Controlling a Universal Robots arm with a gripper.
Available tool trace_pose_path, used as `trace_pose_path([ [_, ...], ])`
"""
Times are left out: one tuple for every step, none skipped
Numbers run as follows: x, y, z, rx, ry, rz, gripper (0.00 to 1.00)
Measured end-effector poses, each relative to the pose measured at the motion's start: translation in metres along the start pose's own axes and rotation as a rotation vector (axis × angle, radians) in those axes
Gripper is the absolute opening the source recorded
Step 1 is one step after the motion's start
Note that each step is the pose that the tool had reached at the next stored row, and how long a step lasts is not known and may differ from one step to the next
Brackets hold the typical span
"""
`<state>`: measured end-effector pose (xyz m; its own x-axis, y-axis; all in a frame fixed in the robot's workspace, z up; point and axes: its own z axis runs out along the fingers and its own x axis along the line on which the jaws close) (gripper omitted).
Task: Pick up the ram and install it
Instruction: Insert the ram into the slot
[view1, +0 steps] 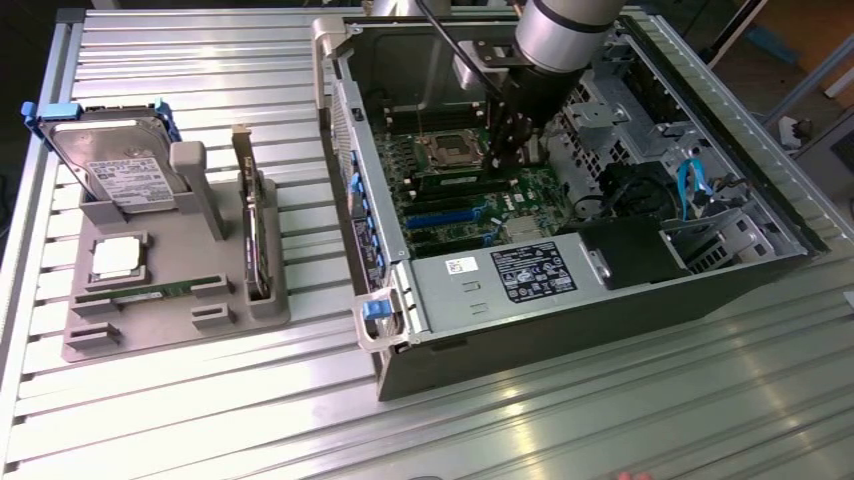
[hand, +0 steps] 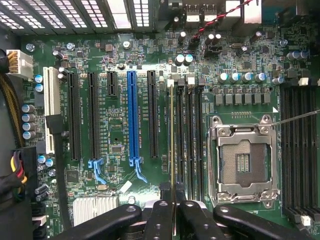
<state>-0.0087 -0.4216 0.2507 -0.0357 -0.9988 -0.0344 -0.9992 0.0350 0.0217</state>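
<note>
My gripper (hand: 172, 207) is shut on the ram (hand: 172, 140), a thin green stick seen edge-on and standing upright between the black fingers (hand: 159, 216). The ram hangs just over the row of black memory slots (hand: 186, 135) beside the open CPU socket (hand: 243, 162); whether it touches a slot I cannot tell. In the exterior view the gripper (view1: 510, 160) reaches down into the open computer case (view1: 400, 300), low over the green motherboard (view1: 467, 190).
A grey tray (view1: 160, 325) at the exterior view's left holds a hard drive (view1: 114, 165), a dark expansion card (view1: 254, 230), a silver CPU chip (view1: 118, 255) and a green stick (view1: 140, 293). The case walls, power supply (view1: 527, 270) and cables (view1: 691, 185) crowd the arm.
</note>
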Motion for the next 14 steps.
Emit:
trace_pose_path([
  [0.0, 0.0, 0.0001, 0.0001, 0.0, -0.001, 0.12],
  [-0.0002, 0.0001, 0.0002, 0.0002, -0.0003, -0.002, 0.12],
  [-0.0002, 0.0001, 0.0003, 0.0003, -0.0002, -0.004, 0.12],
  [-0.0002, 0.0001, 0.0002, 0.0002, -0.0001, -0.004, 0.12],
  [-0.0002, 0.0001, 0.0002, 0.0001, 0.0, -0.005, 0.12],
  [-0.0002, 0.0001, 0.0002, 0.0001, 0.0, -0.005, 0.12],
  [-0.0002, 0.0001, 0.0002, 0.0001, 0.0, -0.005, 0.12],
  [-0.0002, 0.0001, 0.0002, 0.0001, 0.0001, -0.005, 0.12],
  [-0.0002, 0.0001, 0.0003, 0.0, 0.0002, -0.005, 0.12],
  [-0.0003, 0.0001, 0.0005, 0.0001, 0.0, -0.005, 0.12],
  [-0.0002, 0.0001, 0.0012, 0.0001, -0.0002, -0.005, 0.12],
  [-0.0002, 0.0001, 0.0017, 0.0001, 0.0, -0.005, 0.12],
  [-0.0002, 0.0001, 0.0023, 0.0001, 0.0, -0.005, 0.12],
  [-0.0002, 0.0, 0.0027, 0.0001, 0.0, -0.005, 0.12],
])
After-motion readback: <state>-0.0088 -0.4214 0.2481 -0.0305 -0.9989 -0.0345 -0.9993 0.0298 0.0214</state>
